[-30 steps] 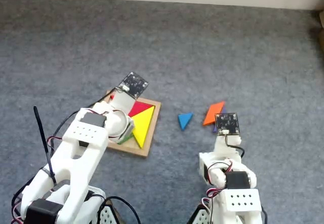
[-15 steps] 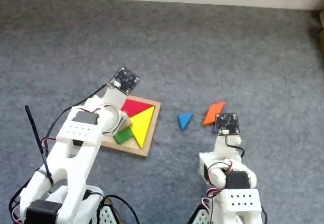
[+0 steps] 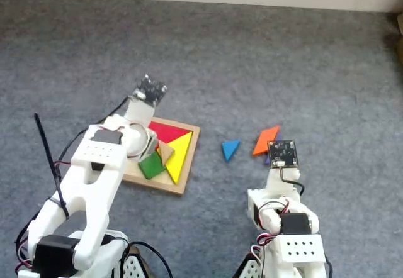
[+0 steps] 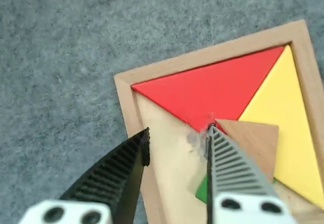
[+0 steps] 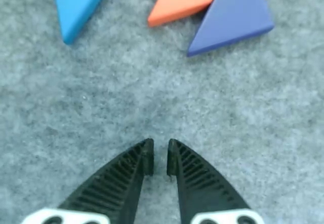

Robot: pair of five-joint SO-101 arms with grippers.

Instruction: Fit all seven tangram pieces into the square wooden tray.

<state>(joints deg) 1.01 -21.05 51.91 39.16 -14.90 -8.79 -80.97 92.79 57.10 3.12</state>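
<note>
Frankly, a good deal is covered up. In the high view the left arm lies across the near-left part of the square wooden tray [image 3: 165, 187], with its wrist over that half. The right arm's wrist board covers most of the purple triangle [image 5: 235, 16]. In the left wrist view a finger cuts off the green piece [image 4: 201, 189], so its outline is hard to read there. In the right wrist view the three loose pieces run off the frame edge.

The tray rests on the grey carpeted bench [image 3: 283, 58] and holds four pieces. A large red triangle [image 4: 207, 89] and a large yellow triangle [image 4: 288, 127] meet along one edge. A small wood-coloured triangle [image 4: 253, 140] sits against the yellow one, its tip at the red one's edge. The green piece is just beside it. Whether the wood-coloured triangle lies flat I cannot tell. Part of the tray floor is bare.

The left pincer [image 4: 177, 133] hangs over that bare floor, about half open and gripping nothing. One fingertip is at the wood-coloured triangle's tip.

The blue triangle [image 3: 230, 148], the orange parallelogram [image 3: 266, 139] and the purple triangle lie on the bench outside the tray. The orange and purple ones touch; the blue one is apart. The right pincer [image 5: 159, 148] is near them over bare bench, drawn almost closed with a thin gap and nothing between its fingers.
</note>
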